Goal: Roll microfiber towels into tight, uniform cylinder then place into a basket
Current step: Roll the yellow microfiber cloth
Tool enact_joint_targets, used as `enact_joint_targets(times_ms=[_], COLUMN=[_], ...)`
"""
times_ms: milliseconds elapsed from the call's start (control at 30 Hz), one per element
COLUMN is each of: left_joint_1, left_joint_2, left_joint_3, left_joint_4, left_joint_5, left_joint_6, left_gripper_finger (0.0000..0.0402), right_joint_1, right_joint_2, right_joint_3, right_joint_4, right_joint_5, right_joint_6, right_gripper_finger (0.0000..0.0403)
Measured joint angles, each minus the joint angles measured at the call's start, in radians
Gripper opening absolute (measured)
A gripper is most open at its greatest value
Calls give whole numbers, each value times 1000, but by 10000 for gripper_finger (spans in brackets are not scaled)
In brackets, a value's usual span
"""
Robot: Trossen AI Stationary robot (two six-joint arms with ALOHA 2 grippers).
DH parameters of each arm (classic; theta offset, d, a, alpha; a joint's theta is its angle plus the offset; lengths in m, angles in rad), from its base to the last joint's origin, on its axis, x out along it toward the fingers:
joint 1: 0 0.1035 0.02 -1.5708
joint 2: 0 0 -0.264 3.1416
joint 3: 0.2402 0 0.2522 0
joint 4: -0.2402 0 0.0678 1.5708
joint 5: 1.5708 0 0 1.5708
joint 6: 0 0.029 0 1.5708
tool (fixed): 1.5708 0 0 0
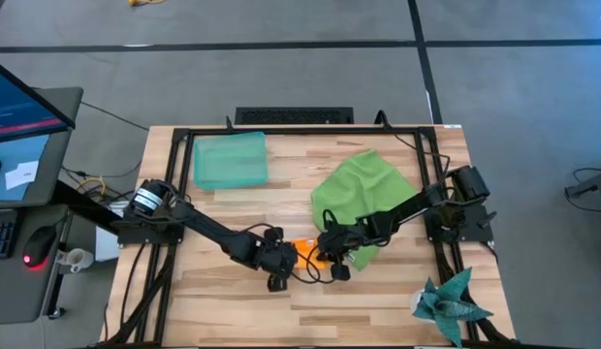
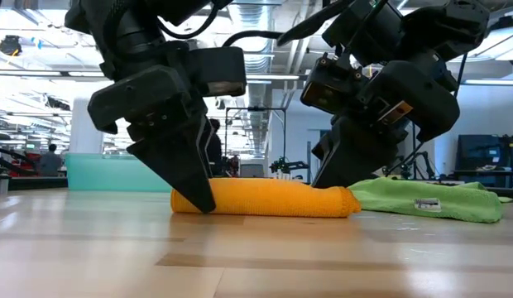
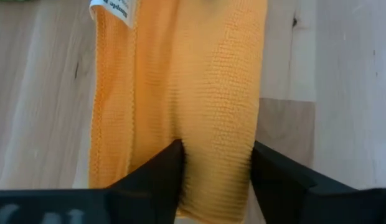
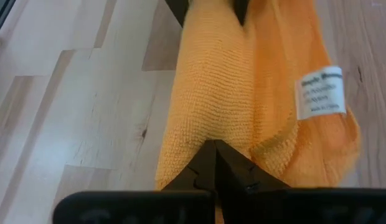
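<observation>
The orange towel (image 2: 265,199) lies rolled into a low, thick cylinder on the wooden desk (image 1: 378,301), near the middle of its front half, with both arms meeting over it. In the high view only a small patch of orange (image 1: 306,252) shows between the two wrists.

The left gripper (image 3: 215,180) stands at one end of the roll. Its fingers (image 3: 159,171) are partly open and close on the end of the rolled cloth from both sides, pressed into the fabric. The right gripper (image 4: 215,165) is at the opposite end, its fingers (image 4: 208,163) brought nearly together and pinching a fold of the orange cloth at its tip. A white care label (image 4: 320,92) shows on the loose edge of the roll beside it.

The lime green towel (image 1: 363,199) lies spread and loosely rumpled just behind the roll, toward the desk's right, partly under the right arm. In the low view its near edge (image 2: 430,199) rests just beside the roll's end.

The basket (image 1: 230,160) sits at the back left of the desk, well apart from both towels. A spiky teal star-shaped object (image 1: 451,299) lies at the front right corner
</observation>
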Motion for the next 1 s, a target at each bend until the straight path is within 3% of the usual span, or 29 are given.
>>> enact_joint_targets(times_ms=[333, 467, 667, 867, 1000], left_joint_1=[9, 13, 17, 39, 69], left_joint_2=[-1, -1, 0, 1, 0], left_joint_3=[-1, -1, -2, -2, -3], left_joint_4=[-11, -10, -20, -25, -20], left_joint_5=[23, 64, 135, 178, 253], left_joint_6=[-41, -43, -43, -88, -132], left_gripper_finger=[18, 21, 45, 29, 29], right_joint_1=[-11, -53, -77, 13, 94], right_joint_2=[-1, -33, -137, -244, -260], right_joint_3=[0, -1, -5, -38, -43], right_joint_4=[-10, -74, -178, -173, -156], right_joint_5=[-17, -105, -115, -106, -36], right_joint_6=[38, 40, -37, -201, -324], right_gripper_finger=[100, 110, 105, 102, 102])
